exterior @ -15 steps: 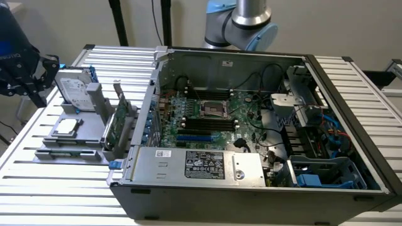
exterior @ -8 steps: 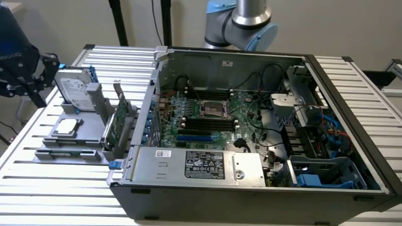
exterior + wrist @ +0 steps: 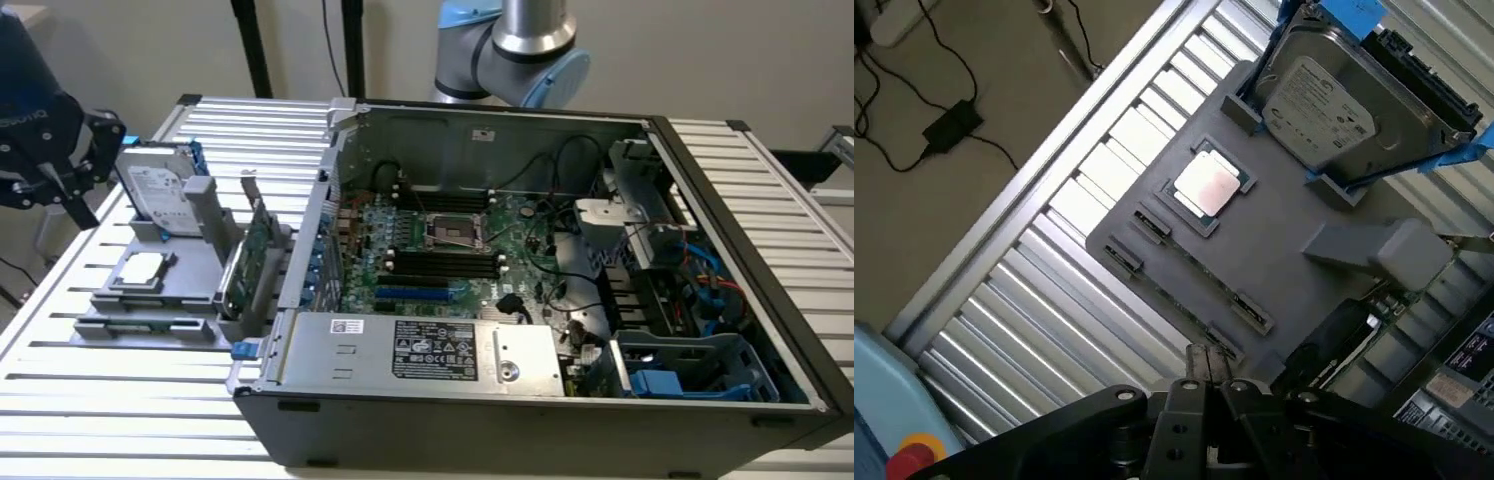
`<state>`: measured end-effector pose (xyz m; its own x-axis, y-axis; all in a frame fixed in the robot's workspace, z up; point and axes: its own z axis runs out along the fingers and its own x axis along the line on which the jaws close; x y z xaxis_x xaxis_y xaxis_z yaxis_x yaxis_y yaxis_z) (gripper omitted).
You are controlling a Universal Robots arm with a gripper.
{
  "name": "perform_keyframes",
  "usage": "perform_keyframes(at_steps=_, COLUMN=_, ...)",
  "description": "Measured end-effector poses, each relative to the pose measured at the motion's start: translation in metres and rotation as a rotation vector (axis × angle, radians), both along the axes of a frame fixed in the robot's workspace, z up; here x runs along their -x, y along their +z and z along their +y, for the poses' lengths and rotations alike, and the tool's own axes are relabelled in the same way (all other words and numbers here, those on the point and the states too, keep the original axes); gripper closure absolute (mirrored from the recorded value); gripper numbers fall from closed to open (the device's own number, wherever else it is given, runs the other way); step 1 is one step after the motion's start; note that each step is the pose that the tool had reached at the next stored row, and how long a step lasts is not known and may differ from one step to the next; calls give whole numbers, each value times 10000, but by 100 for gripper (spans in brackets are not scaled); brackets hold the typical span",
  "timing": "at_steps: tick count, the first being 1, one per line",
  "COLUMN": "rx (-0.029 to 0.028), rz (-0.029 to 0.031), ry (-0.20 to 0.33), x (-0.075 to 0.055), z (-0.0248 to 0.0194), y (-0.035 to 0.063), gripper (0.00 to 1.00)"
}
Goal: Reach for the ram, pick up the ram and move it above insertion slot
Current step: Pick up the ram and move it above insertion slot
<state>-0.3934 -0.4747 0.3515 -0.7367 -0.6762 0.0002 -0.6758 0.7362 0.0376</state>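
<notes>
The black fingers (image 3: 1195, 362) are seen drawn together, with nothing clamped, over the edge of a grey plastic holder tray (image 3: 1284, 265). The long, thin green ram stick (image 3: 1199, 268) is seated on edge in the tray's slot, well below the fingers. The tray is carried on a slatted metal desk (image 3: 1054, 290).

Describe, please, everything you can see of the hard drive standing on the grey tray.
The hard drive is a flat, silver metal box with a white printed label on its broad face and blue plastic pieces along its edges. It stands on edge, tilted a little, at one end of the grey tray. The tray's raised grey posts hold it in place, and nothing else touches it.
</notes>
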Motion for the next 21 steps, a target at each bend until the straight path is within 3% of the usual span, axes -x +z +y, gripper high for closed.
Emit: perform_keyframes(at_steps=21, rx=1, rz=-4, ry=3815, x=0, z=0, y=-3, gripper=89)
